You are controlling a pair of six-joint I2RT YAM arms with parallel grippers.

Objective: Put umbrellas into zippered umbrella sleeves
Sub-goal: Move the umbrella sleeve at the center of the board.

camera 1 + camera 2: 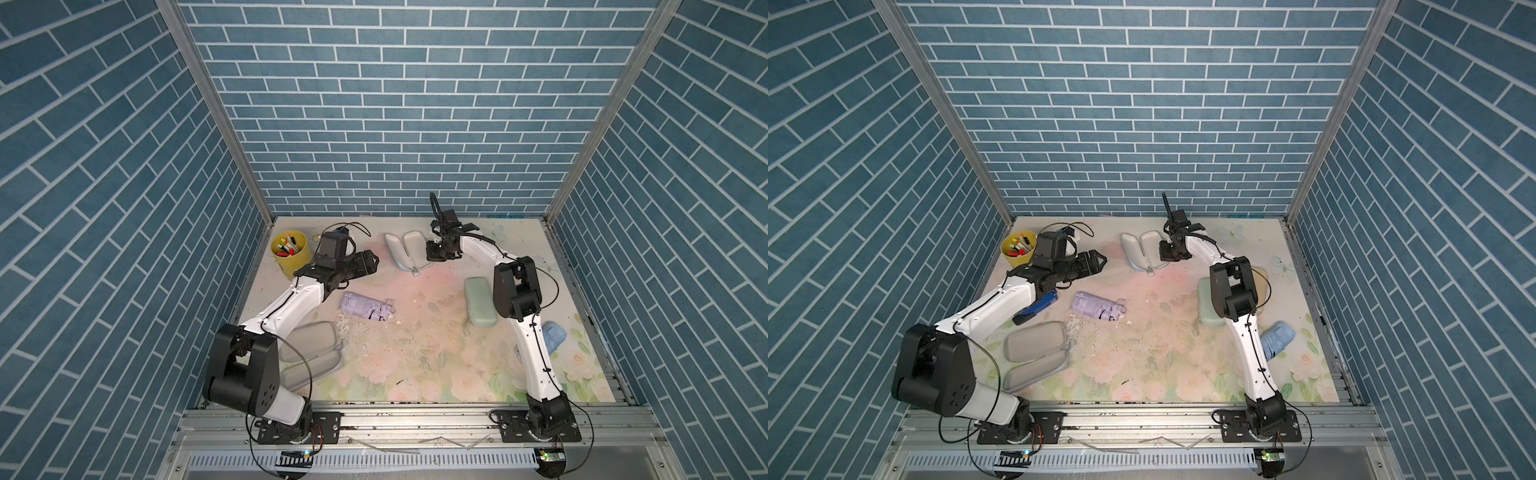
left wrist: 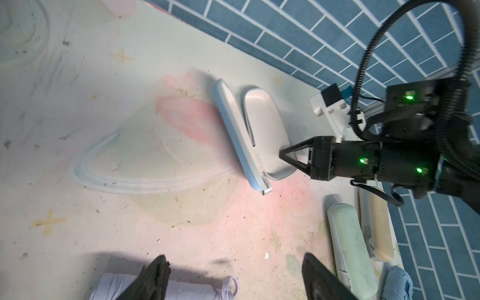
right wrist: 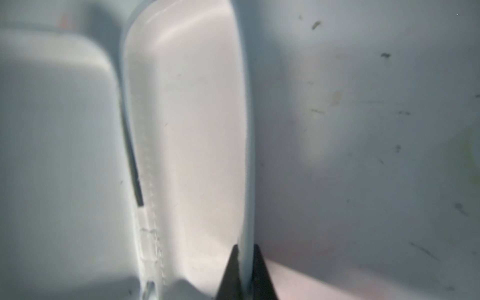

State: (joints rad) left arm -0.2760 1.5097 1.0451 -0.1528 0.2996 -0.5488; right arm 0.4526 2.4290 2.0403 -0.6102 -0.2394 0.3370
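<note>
Top views: right tool [image 1: 431, 255] sits at 12 o'clock on the desk [image 1: 415, 370], down on the blue sleeve [image 1: 405, 249], which lies splayed open. Left tool [image 1: 373, 264] hangs at 10 o'clock, near the lilac umbrella [image 1: 365, 306], which lies loose close to centre, toward 9. Mint sleeve [image 1: 480, 301] is closed at 3, light blue umbrella [image 1: 555, 334] at 4, and another open sleeve [image 1: 1036, 353] at 8. Left wrist: left tool fingers [image 2: 155, 278] are spread with nothing between them and the lilac umbrella close by. Right tool tips are on one half of the blue sleeve. Right wrist: tips are pressed together, pinching that half's thin rim wall [image 3: 248, 207]. Risks: the pinch is shallow and at the edge, so the rim may slip out, or the light case may drag or fold shut if pulled. Grabbing the lilac umbrella by loose fabric or its strap could unroll it, and then it won't seat. The arms are close at 12, so a clash is possible.
</note>
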